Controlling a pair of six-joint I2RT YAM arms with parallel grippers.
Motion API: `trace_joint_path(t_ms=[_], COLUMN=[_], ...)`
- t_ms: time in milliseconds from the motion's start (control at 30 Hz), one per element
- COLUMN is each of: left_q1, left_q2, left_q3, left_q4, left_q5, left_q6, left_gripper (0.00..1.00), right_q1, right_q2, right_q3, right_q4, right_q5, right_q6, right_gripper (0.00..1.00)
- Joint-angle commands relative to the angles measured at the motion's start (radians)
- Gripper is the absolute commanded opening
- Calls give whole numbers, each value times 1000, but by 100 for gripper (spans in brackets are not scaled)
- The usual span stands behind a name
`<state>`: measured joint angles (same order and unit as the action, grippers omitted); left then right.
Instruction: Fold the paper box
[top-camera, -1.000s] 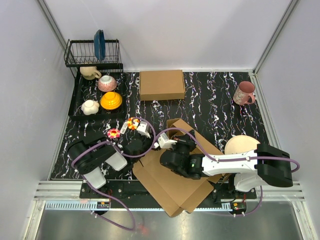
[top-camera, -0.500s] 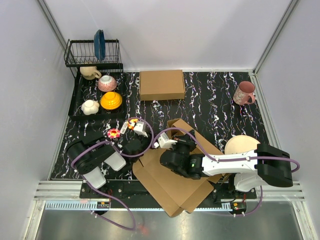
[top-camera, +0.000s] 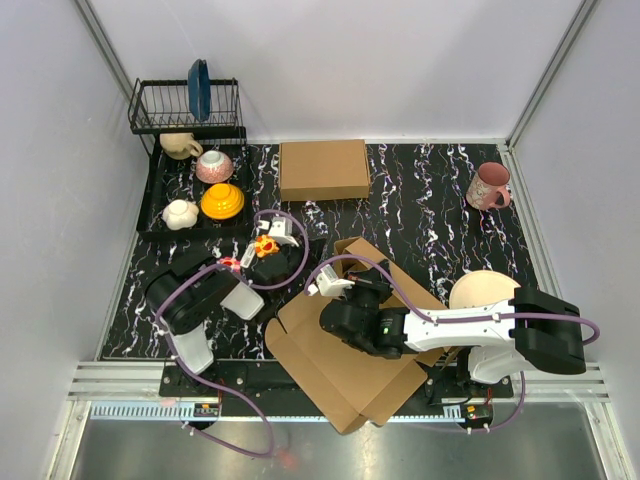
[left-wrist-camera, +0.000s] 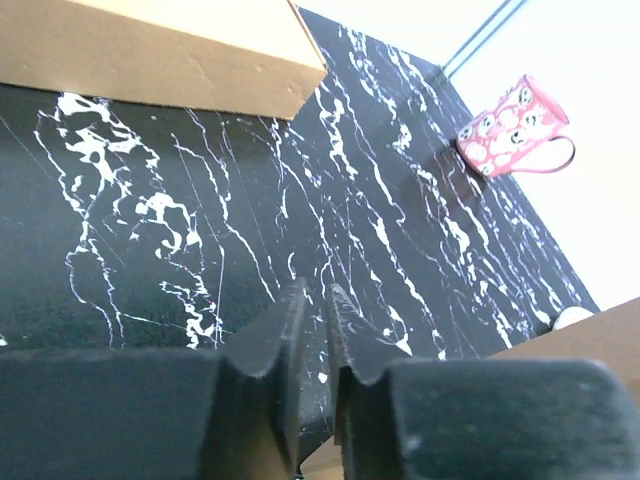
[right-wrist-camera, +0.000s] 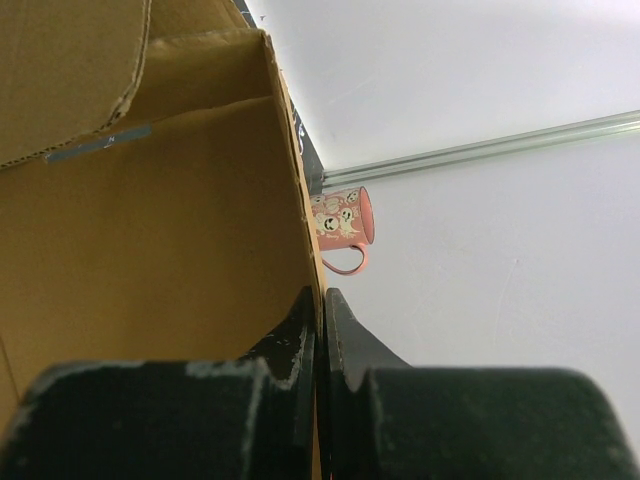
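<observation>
A: Where's the paper box (top-camera: 340, 375)?
B: At the near edge of the worktop (top-camera: 420, 200), partly overhanging and mostly flat. The right gripper (right-wrist-camera: 320, 300) has its jaws pinched on a raised panel's edge.
A: And the left gripper (left-wrist-camera: 312, 297)?
B: Jaws nearly together, only a thin gap, nothing between them.
A: How will it handle?
B: Light, stiff corrugated board, I'd judge, bending only at the creases. Grip a flap's edge near a fold.

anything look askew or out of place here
The paper box lies skewed, its corner hanging past the table's near edge, one wall pinched upright by the right gripper. The closed cardboard box behind sits square.
</observation>
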<state>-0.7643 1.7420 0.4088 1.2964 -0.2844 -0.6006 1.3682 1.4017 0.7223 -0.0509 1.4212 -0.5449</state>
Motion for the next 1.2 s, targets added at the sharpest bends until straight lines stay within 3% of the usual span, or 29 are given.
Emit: trace_joint_path(t_ms=[0, 100, 300, 700, 833, 967, 1167], left_q1=[14, 22, 22, -55, -79, -49, -12], left_q2=[69, 102, 108, 45, 22, -28, -94], left_q3=[39, 45, 48, 18, -20, -82, -148], left_q4=[325, 357, 371, 371, 371, 371, 371], left_q5=[146, 204, 356, 422, 401, 308, 298], left_q6=[-57, -82, -133, -91, -65, -47, -21], left_gripper=[12, 7, 8, 12, 17, 34, 42], right_q1=[9, 9, 9, 9, 9, 9, 9], right_q2=[16, 13, 14, 28, 28, 29, 28], right_q3=[-3, -1, -1, -1, 0, 5, 3], right_q4=[5, 2, 0, -6, -9, -23, -26], right_q5=[-123, -125, -125, -133, -136, -134, -139], right_q6=[120, 125, 126, 137, 140, 149, 151], right_gripper=[0, 0, 0, 0, 0, 0, 0])
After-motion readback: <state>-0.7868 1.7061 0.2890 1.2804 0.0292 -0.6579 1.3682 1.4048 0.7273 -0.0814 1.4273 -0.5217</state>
